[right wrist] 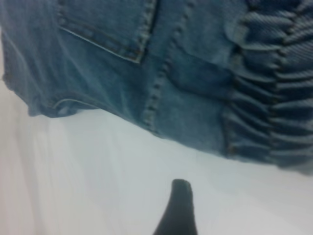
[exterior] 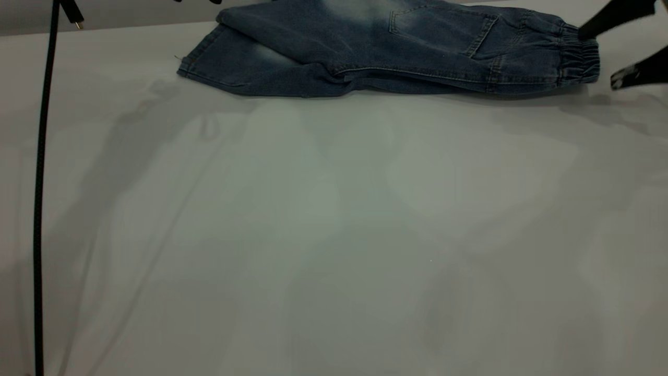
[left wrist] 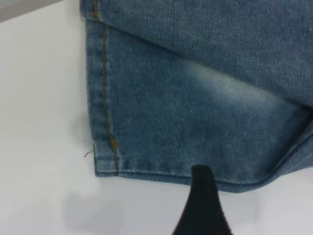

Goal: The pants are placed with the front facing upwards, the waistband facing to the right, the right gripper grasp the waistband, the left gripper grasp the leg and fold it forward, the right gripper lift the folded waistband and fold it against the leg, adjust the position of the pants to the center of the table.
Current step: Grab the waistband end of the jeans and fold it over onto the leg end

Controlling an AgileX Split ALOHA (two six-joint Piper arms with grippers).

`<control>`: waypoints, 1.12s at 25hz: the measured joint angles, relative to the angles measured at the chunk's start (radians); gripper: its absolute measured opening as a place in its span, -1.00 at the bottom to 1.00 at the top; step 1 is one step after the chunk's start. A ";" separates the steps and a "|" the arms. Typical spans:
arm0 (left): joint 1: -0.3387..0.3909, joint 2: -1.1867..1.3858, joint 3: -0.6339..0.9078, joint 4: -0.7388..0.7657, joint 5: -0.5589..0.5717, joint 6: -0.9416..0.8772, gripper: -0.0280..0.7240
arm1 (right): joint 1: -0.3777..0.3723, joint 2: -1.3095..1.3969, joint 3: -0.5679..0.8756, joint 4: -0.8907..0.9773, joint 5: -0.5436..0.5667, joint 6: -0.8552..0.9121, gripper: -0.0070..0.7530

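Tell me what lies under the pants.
The pants lie folded on the white table; a lower denim layer sticks out beneath the top layer. What the fabric covers cannot be seen.

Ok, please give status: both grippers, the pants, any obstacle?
Right gripper open beside waistband. Left gripper at leg hem. Pants folded lengthwise, at table's far edge. Nothing blocking.

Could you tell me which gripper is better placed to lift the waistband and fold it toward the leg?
Right gripper: its open jaws are beside the waistband at the pants' right end.
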 joint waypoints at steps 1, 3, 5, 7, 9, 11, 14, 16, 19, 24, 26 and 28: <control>0.000 0.000 0.000 -0.003 -0.001 0.000 0.34 | 0.000 0.010 0.000 0.010 0.000 -0.012 0.50; 0.000 0.000 0.000 -0.006 -0.006 0.000 0.34 | 0.000 0.025 0.000 0.041 0.001 -0.038 0.50; 0.000 0.000 0.000 -0.006 -0.006 0.000 0.34 | 0.001 0.038 -0.001 0.058 -0.003 -0.049 0.50; 0.000 0.000 0.000 -0.006 -0.006 0.000 0.34 | 0.001 0.045 -0.001 0.083 -0.016 -0.070 0.50; 0.000 0.000 0.000 -0.006 -0.006 0.000 0.34 | 0.001 0.046 -0.001 0.105 -0.021 -0.084 0.50; 0.000 0.000 0.000 -0.007 -0.006 0.000 0.34 | 0.001 0.046 -0.001 0.130 -0.024 -0.097 0.50; 0.000 0.000 0.000 -0.007 -0.006 0.000 0.34 | 0.001 0.046 -0.001 0.128 -0.044 -0.098 0.50; 0.000 0.000 0.000 -0.007 -0.006 0.000 0.34 | 0.001 0.046 -0.001 0.127 -0.045 -0.098 0.50; 0.000 0.000 0.000 -0.007 -0.019 0.000 0.34 | 0.001 0.046 -0.001 0.127 -0.045 -0.096 0.50; 0.000 0.000 0.000 -0.010 -0.022 0.000 0.34 | 0.002 0.046 -0.001 0.127 -0.045 -0.091 0.50; 0.000 0.000 0.000 -0.010 -0.023 0.000 0.34 | 0.008 0.046 -0.001 0.127 -0.047 -0.090 0.50; 0.000 0.000 0.000 -0.010 -0.023 0.000 0.34 | 0.017 0.048 -0.001 0.130 -0.055 -0.089 0.50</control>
